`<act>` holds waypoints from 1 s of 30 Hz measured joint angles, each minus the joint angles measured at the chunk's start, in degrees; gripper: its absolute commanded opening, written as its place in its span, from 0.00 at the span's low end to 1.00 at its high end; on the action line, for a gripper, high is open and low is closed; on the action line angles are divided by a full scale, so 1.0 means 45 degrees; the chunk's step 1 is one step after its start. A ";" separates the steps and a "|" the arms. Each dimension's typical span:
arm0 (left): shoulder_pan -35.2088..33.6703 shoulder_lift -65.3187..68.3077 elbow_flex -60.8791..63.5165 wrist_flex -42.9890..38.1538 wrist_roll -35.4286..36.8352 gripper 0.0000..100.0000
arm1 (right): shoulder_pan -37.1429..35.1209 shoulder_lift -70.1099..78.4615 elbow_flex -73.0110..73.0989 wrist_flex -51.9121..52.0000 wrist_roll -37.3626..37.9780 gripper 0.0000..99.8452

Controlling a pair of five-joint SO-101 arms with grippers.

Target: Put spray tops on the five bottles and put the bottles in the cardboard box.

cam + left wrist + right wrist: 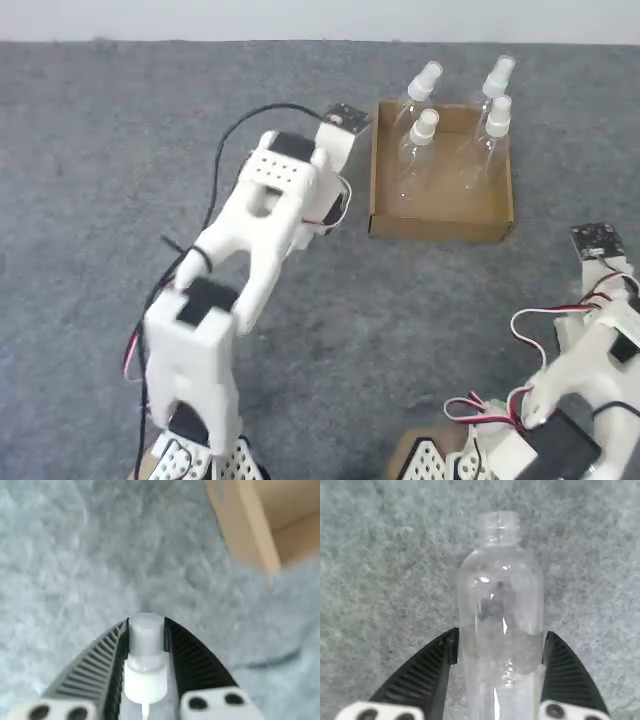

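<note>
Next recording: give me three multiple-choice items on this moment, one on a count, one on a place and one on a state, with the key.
1. How many capped bottles stand in the cardboard box?
A. three
B. four
C. five

2. Where is the loose spray top?
A. lying in the box
B. held in the left gripper
C. screwed onto a bottle

3. What state is the bottle in the right gripper in?
A. open-necked, with no top
B. fitted with a spray top
C. crushed flat

Key:
1 B: the high view shows four white tops rising from the box.
2 B: the left gripper's fingers clamp the spray top from both sides.
3 A: the bottle's bare threaded neck shows.
</note>
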 measured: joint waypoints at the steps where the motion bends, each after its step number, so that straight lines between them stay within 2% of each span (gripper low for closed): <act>1: 0.0059 -0.0684 0.0879 -0.0332 0.0000 0.01 | -0.0117 0.0000 0.0000 0.0000 -0.0020 0.25; 6: 0.0254 -0.4591 0.5978 -0.2344 -0.0020 0.01 | -0.0664 0.0000 -0.0293 0.1387 -0.0117 0.34; 12: 0.0195 -0.8127 0.9866 -0.3243 0.0020 0.01 | -0.1680 0.0000 -0.1797 0.3399 -0.0449 0.34; 15: 0.0020 -0.8576 1.0960 -0.4005 0.0078 0.01 | -0.2325 0.0000 -0.2637 0.3907 -0.1172 0.34; 19: 0.0039 -0.8654 1.2444 -0.5372 0.0078 0.01 | -0.2911 0.0234 -0.3907 0.4747 -0.1328 0.34; 23: 0.0059 -0.8674 1.2835 -0.5724 0.0078 0.01 | -0.2852 0.1875 -0.5646 0.5529 -0.1328 0.28; 30: 0.0059 -0.8674 1.2855 -0.5763 0.0078 0.01 | -0.1739 0.5314 -0.7697 0.6154 0.0547 0.27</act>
